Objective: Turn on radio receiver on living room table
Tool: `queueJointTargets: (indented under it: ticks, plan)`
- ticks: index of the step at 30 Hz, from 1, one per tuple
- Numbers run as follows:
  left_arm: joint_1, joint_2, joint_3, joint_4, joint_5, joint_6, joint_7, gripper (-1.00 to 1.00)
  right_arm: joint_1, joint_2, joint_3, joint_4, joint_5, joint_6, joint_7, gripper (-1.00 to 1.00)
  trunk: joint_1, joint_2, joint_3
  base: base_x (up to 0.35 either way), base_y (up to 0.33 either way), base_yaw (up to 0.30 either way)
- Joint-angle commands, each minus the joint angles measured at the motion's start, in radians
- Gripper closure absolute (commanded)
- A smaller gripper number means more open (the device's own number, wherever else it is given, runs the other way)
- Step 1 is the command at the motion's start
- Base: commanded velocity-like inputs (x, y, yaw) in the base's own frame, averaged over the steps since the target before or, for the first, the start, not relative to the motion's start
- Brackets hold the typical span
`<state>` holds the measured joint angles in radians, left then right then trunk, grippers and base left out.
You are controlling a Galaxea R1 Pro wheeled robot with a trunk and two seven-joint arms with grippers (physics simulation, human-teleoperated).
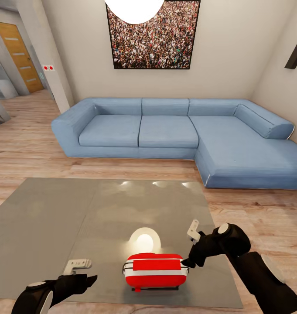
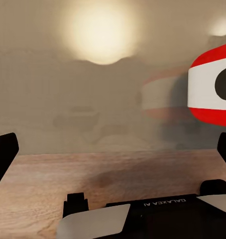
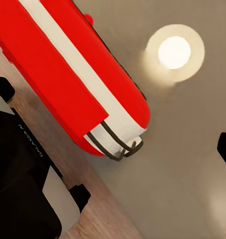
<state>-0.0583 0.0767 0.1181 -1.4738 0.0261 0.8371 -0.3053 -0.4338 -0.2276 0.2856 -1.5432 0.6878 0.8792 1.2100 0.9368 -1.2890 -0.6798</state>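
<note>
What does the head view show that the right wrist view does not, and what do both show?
Head view alone: the blue sofa, the crowd picture, the left pincer and the right pincer on either side of the radio. Right wrist view alone: a close look at the radio's thin wire handle. Both: the red radio receiver on the grey table, and the lamp's bright reflection.

Blue L-shaped sofa (image 1: 183,135), crowd photo (image 1: 153,37) on beige wall, light wood floor (image 1: 26,148), wooden door (image 1: 21,54) at left.
</note>
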Motion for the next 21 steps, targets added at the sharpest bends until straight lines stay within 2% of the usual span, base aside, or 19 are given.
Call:
queueJointTargets:
  ticks: [1, 12, 13, 16, 17, 18, 21]
  plan:
    - [0.000, 0.000, 0.000, 0.000, 0.000, 0.000, 0.000, -1.00, 0.000, 0.006, 0.001, 0.004, 0.006, -0.002, 0.003, -1.00, 0.000, 0.000, 0.000, 0.000, 0.000, 0.000]
    - [0.000, 0.000, 0.000, 0.000, 0.000, 0.000, 0.000, -1.00, -0.010, 0.068, 0.004, 0.063, 0.066, -0.034, 0.012, -1.00, 0.000, 0.000, 0.000, 0.000, 0.000, 0.000]
    - [0.000, 0.000, 0.000, 0.000, 0.000, 0.000, 0.000, -1.00, -0.011, 0.224, 0.004, 0.101, 0.274, -0.055, 0.012, -1.00, 0.000, 0.000, 0.000, 0.000, 0.000, 0.000]
    - [0.000, 0.000, 0.000, 0.000, 0.000, 0.000, 0.000, -1.00, -0.011, 0.225, 0.004, 0.131, 0.287, -0.085, 0.013, -1.00, 0.000, 0.000, 0.000, 0.000, 0.000, 0.000]
    - [0.000, 0.000, 0.000, 0.000, 0.000, 0.000, 0.000, -1.00, -0.011, 0.226, 0.004, 0.142, 0.302, -0.100, 0.013, -1.00, 0.000, 0.000, 0.000, 0.000, 0.000, 0.000]
    - [0.000, 0.000, 0.000, 0.000, 0.000, 0.000, 0.000, -1.00, -0.011, 0.227, 0.003, 0.160, 0.338, -0.129, 0.013, -1.00, 0.000, 0.000, 0.000, 0.000, 0.000, 0.000]
    - [0.000, 0.000, 0.000, 0.000, 0.000, 0.000, 0.000, -1.00, -0.014, 0.229, 0.003, 0.184, 0.369, -0.153, 0.013, -1.00, 0.000, 0.000, 0.000, 0.000, 0.000, 0.000]
